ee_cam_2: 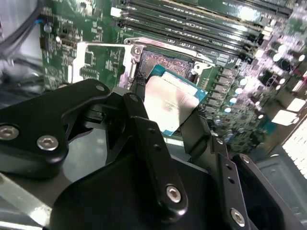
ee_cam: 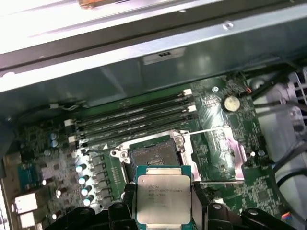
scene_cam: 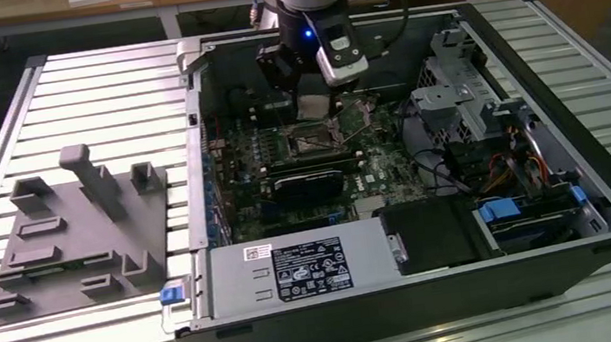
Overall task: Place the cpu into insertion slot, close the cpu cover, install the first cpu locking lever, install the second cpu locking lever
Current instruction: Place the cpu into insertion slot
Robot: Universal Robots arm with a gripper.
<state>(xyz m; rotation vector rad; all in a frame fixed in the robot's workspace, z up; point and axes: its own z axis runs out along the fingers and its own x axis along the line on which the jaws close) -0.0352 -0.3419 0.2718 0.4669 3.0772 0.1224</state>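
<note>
My gripper (scene_cam: 317, 107) hangs inside the open computer case, shut on the cpu (ee_cam: 163, 199), a flat square chip with a dull silver top and a green edge. The black fingers (ee_cam_2: 138, 103) clamp two opposite sides of the chip (ee_cam_2: 171, 106). The cpu is held slightly tilted just above the board and short of the insertion slot (ee_cam: 153, 156), a square black socket with a silvery rim (ee_cam_2: 168, 60) that lies uncovered. The cpu cover (ee_cam: 218, 154), a thin silvery frame plate, is swung open beside the slot (ee_cam_2: 98, 60). In the exterior view the slot (scene_cam: 312, 143) lies just below the gripper.
Long black memory slots (ee_cam: 134, 117) run beside the socket. A black card (scene_cam: 309, 181), a labelled power supply (scene_cam: 294, 270) and a drive cage with cables (scene_cam: 472, 107) crowd the case. A grey fixture block (scene_cam: 74, 230) stands on the slatted table at the exterior view's left.
</note>
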